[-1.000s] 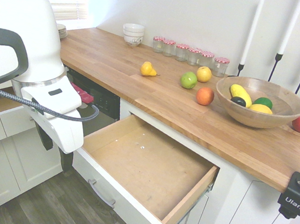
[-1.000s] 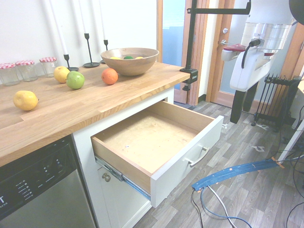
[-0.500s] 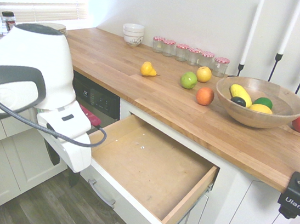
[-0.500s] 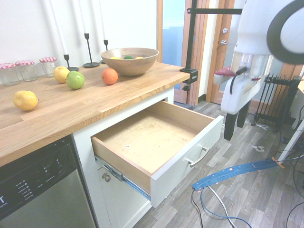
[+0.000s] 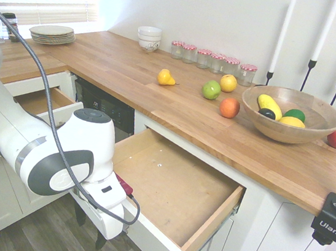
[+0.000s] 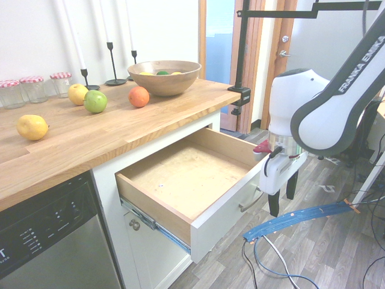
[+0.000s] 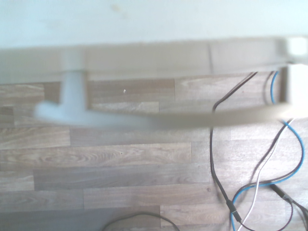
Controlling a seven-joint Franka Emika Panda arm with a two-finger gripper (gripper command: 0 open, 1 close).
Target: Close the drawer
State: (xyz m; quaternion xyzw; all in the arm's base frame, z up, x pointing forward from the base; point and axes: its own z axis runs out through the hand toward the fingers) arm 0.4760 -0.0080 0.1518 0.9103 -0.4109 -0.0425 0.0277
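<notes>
While the drawer (image 6: 195, 173) still has to be shut, I judge the step in hand to be lining up for the push. It juts well out from beneath the wooden worktop (image 5: 176, 108), its plywood inside exposed and a metal runner (image 6: 155, 226) showing along one side. I have the tool (image 6: 283, 194) just outside the white front panel (image 6: 225, 223), beside the curved bar handle (image 6: 252, 200), with its two dark fingers spread wide and nothing between them. From the exterior views I can't tell whether any part of it touches the drawer. In the wrist view the handle curves across above the wood-look floor (image 7: 120, 156), out of focus. As I read it, closing has yet to begin, and no grasp is needed: the next move calls for setting the fingers or the tool's body against the front or the handle, then driving steadily towards the cabinet, straight along the runners. I'd want contact near the middle of the panel, since a shove at one end could make the drawer bind. Coming in too low, the fingers could slip under the panel; too high, they could ride over its top edge.
</notes>
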